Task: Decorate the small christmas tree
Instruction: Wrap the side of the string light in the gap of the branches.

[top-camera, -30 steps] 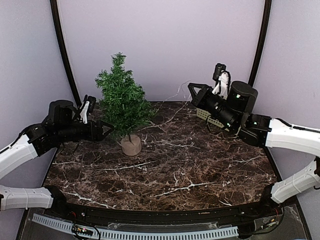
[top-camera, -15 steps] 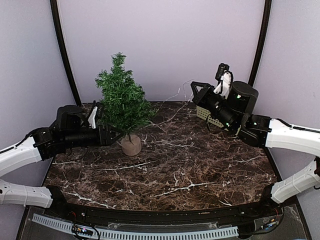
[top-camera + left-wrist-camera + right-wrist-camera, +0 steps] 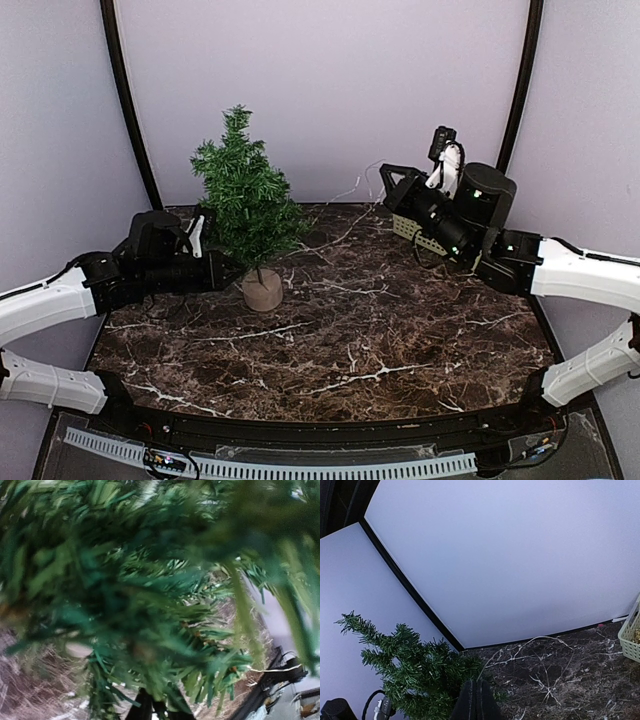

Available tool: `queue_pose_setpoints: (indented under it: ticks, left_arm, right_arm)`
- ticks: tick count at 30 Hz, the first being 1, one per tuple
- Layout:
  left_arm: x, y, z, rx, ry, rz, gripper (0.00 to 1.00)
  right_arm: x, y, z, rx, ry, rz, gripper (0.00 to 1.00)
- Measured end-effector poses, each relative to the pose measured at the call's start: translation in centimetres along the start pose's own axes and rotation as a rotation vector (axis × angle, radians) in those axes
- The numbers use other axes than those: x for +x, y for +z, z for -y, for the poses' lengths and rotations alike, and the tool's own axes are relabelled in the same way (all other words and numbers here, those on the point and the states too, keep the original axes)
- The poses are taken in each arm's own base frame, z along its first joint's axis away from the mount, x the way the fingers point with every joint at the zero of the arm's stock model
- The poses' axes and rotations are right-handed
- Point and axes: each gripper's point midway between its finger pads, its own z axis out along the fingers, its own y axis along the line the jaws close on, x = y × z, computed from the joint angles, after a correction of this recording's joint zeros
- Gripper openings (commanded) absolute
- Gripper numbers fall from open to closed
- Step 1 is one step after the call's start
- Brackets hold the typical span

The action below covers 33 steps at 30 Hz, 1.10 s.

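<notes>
Small christmas tree stands upright on its round pale wooden stump base, on the dark marble tabletop near the back wall. No ornaments visible on it.

Left gripper is pushed into the tree's lowest branches, level with the trunk just above the stump. Fingertips are buried in needles in the top view. The left wrist view is mostly blurred green branches, with the fingertips, tabletop and table edge also visible. The claw is nearly shut and still closing; can't tell if it's pinching the trunk or a branch.

Right gripper hangs in the air well clear of the tree, on the side opposite the left arm, about level with the tree's middle and pointing toward it. The right wrist view shows the fingers pressed together, so clenched. Can't tell if anything is pinched between them. That same view shows the tree low and ahead.

A thin pale wire runs from near the right claw's tip down to the tabletop beside the tree's lower branches. Contact with the claw isn't resolvable.

A pale slatted basket sits on the tabletop beyond the right claw from the tree, partly under that arm. Contents are too small to make out.
</notes>
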Motion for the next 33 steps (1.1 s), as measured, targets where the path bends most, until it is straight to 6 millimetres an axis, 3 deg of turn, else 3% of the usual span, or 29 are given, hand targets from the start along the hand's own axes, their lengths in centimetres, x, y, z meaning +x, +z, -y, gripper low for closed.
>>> queue_pose_setpoints:
  ticks: [5, 12, 22, 26, 33]
  left_arm:
    - [-0.2, -0.3, -0.4, -0.021, 0.002, 0.018, 0.00]
    - [-0.3, -2.4, -1.4, -0.062, 0.022, 0.056, 0.00]
    - [0.0, -2.7, -3.3, -0.106, 0.079, 0.016, 0.00]
    - [-0.1, -2.7, -3.3, -0.087, 0.110, 0.010, 0.00]
    - [-0.2, -2.8, -3.3, -0.064, 0.148, -0.001, 0.00]
  right_arm:
    - [-0.5, 0.0, -0.4, 0.013, -0.065, 0.006, 0.00]
    - [-5.5, -0.1, -1.6, 0.064, -0.142, 0.113, 0.00]
    - [-6.7, -2.2, -3.4, 0.020, -0.220, 0.125, 0.00]
    - [-6.7, -2.2, -2.8, 0.055, -0.217, 0.132, 0.00]
    - [-3.1, 0.7, -0.7, 0.184, -0.280, 0.077, 0.00]
